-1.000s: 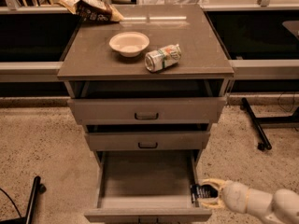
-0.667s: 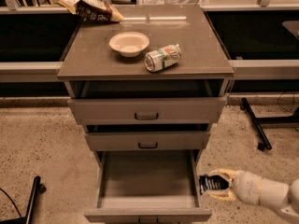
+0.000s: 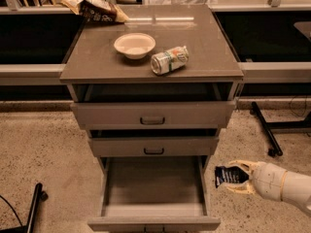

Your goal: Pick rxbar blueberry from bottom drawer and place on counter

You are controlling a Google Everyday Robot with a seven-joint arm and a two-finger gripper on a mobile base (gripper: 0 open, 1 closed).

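Observation:
The rxbar blueberry (image 3: pixel 229 176), a small dark navy bar with pale print, is held in my gripper (image 3: pixel 235 176), whose cream fingers close above and below it. Bar and gripper hang over the floor just right of the bottom drawer (image 3: pixel 154 187), outside its right wall. That drawer is pulled out and its grey inside shows nothing in it. The counter (image 3: pixel 204 42) is the grey-brown cabinet top above the three drawers.
On the counter sit a pale bowl (image 3: pixel 134 44), a silver-green can (image 3: pixel 169 60) lying on its side and a brown snack bag (image 3: pixel 96 9) at the back left corner. The two upper drawers stand slightly open. A dark stand leg (image 3: pixel 265 130) crosses the floor at right.
My gripper has carried the bar up out of the bottom drawer and to the right, past the drawer's side wall. Nothing on the counter has moved.

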